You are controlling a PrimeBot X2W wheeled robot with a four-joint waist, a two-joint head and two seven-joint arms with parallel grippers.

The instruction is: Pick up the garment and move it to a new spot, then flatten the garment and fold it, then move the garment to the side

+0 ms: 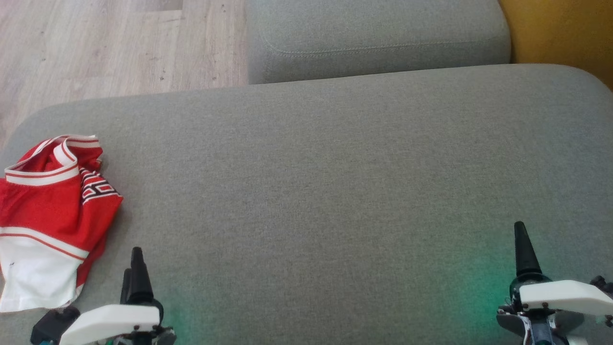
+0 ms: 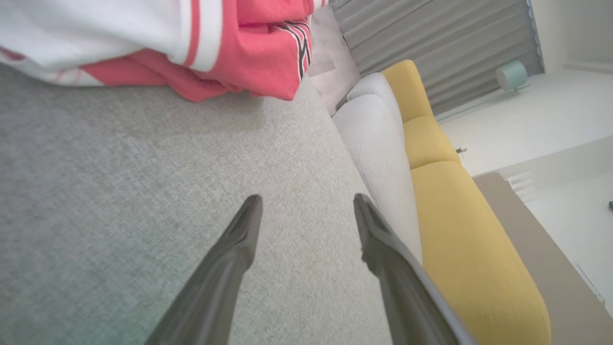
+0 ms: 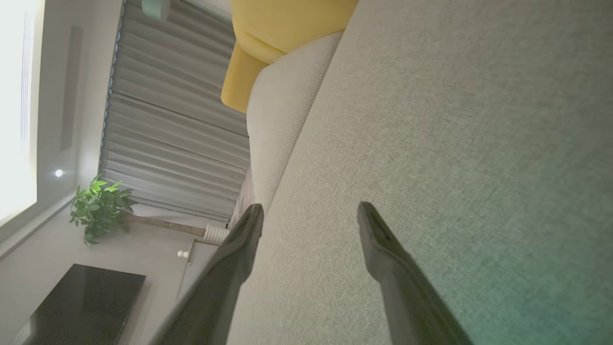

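The garment [image 1: 45, 211], a red and white jersey with black lettering, lies crumpled at the left edge of the grey sofa seat [image 1: 335, 182]. In the left wrist view the garment [image 2: 201, 43] fills the upper left. My left gripper [image 1: 133, 261] hovers at the lower left, just right of the garment's lower hem, apart from it. Its dark fingers [image 2: 239, 239] stand open over bare cushion with nothing between them. At the lower right my right gripper [image 1: 522, 239] is open too, far from the garment, its fingers [image 3: 378, 239] spread above the fabric.
A second grey cushion [image 1: 378, 38] lies beyond the seat, with a yellow sofa [image 1: 565, 33] at the top right. Wooden floor [image 1: 96, 48] shows at the upper left past the seat's edge. A plant [image 3: 100, 208] and grey curtains [image 3: 172, 124] stand in the room behind.
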